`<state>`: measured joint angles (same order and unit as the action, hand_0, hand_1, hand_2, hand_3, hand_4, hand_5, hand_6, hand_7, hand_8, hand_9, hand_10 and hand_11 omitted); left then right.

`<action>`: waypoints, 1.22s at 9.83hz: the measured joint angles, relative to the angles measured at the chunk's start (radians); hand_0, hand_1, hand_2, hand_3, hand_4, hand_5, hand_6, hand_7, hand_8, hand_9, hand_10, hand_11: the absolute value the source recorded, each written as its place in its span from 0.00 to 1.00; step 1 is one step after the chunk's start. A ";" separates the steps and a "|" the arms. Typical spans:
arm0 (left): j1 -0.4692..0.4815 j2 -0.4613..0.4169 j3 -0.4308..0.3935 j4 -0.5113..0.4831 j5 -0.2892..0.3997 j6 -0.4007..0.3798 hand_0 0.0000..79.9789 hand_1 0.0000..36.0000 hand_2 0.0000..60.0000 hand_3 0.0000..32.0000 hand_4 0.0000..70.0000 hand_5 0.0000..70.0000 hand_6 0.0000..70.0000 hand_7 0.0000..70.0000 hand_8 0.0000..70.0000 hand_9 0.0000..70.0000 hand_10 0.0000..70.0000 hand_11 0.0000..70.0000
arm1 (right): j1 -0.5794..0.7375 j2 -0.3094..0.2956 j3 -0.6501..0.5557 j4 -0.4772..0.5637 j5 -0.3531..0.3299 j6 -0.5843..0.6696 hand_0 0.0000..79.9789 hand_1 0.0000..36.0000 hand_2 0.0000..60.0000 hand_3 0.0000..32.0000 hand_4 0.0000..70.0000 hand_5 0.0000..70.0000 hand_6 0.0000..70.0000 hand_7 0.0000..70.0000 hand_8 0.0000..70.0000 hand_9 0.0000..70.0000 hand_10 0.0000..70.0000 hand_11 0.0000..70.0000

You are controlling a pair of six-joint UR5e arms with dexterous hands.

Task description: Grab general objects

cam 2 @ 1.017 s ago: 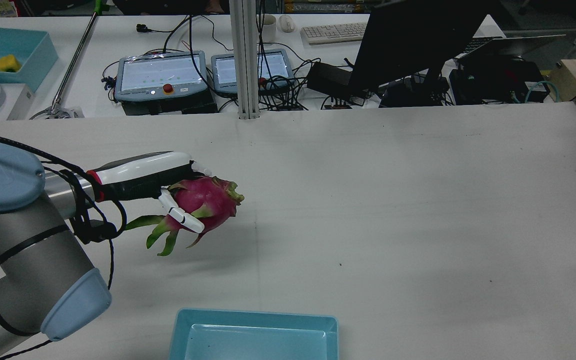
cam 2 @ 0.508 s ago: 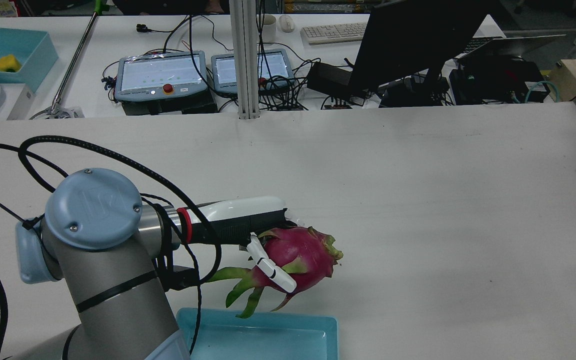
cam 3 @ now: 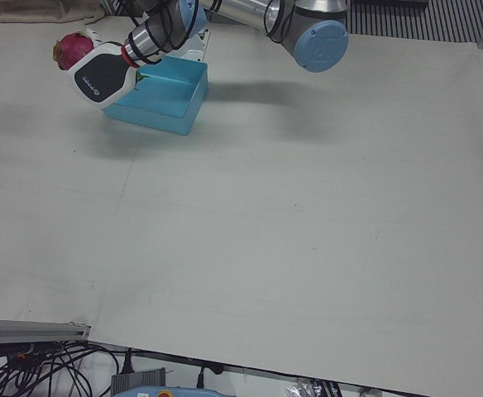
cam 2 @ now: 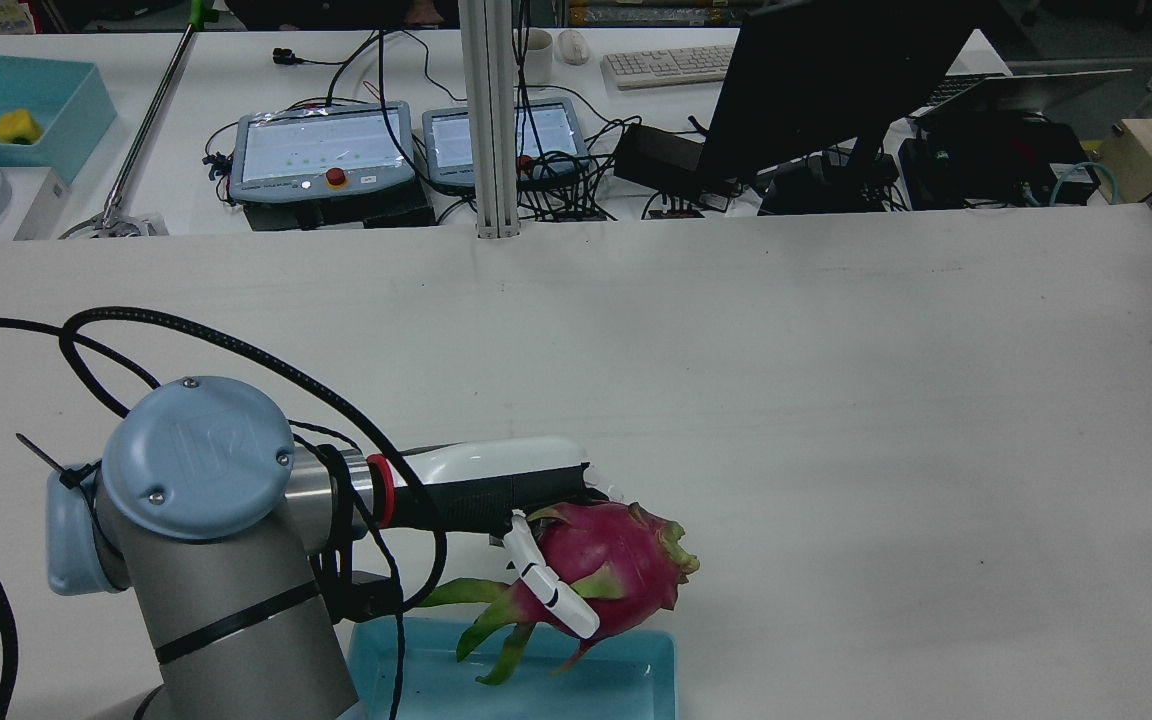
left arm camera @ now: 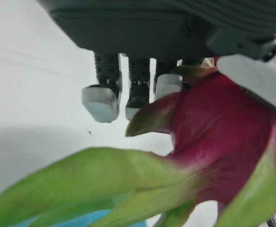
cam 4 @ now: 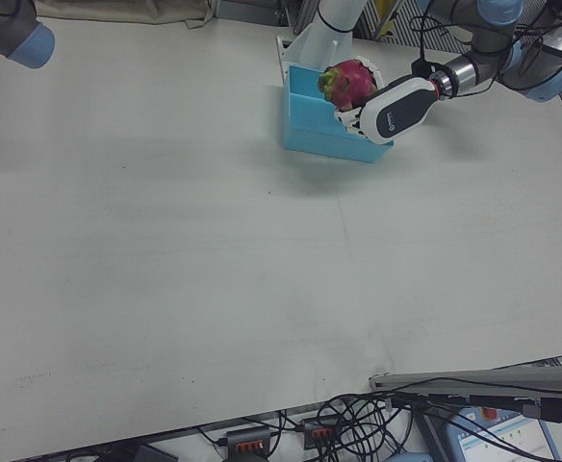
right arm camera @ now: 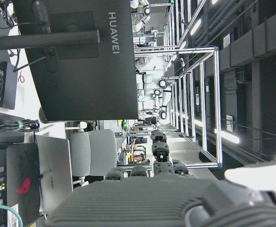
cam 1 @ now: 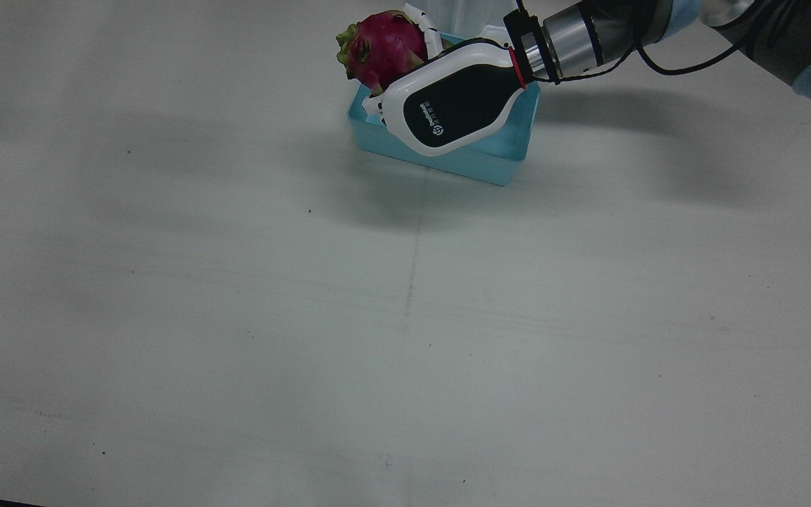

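A pink dragon fruit [cam 2: 616, 575] with green scales hangs in the air, my left hand [cam 2: 496, 490] shut on it with white fingers [cam 2: 551, 600] wrapped over its side. It hovers over the far rim of a light blue tray [cam 2: 636, 650] at the table's near edge. In the front view the hand [cam 1: 451, 105] covers much of the tray [cam 1: 448, 163], and the fruit [cam 1: 381, 46] sticks out at its left. The left hand view is filled by the fruit [left arm camera: 223, 137]. My right hand [right arm camera: 152, 189] shows only in its own view, holding nothing.
Beyond the table stand two teach pendants [cam 2: 321, 150], an aluminium post [cam 2: 491, 120] and a dark monitor [cam 2: 826, 80]. A second blue bin [cam 2: 6, 100] sits at the far left. The right arm's elbow [cam 4: 16, 29] hangs over the table's corner.
My left arm has swung the dragon fruit right and back toward the robot's edge, from over the bare table to above the blue tray. The grip has not changed.
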<state>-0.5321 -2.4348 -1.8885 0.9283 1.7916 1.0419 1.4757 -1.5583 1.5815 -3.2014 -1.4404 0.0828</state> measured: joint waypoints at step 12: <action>0.004 0.170 -0.073 -0.038 0.171 0.006 0.57 0.28 0.00 0.00 0.00 0.00 0.00 0.00 0.00 0.00 0.00 0.00 | 0.000 0.000 0.000 0.000 0.000 0.000 0.00 0.00 0.00 0.00 0.00 0.00 0.00 0.00 0.00 0.00 0.00 0.00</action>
<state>-0.5279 -2.2648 -1.9613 0.8904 1.9628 1.0477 1.4757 -1.5585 1.5815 -3.2014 -1.4404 0.0828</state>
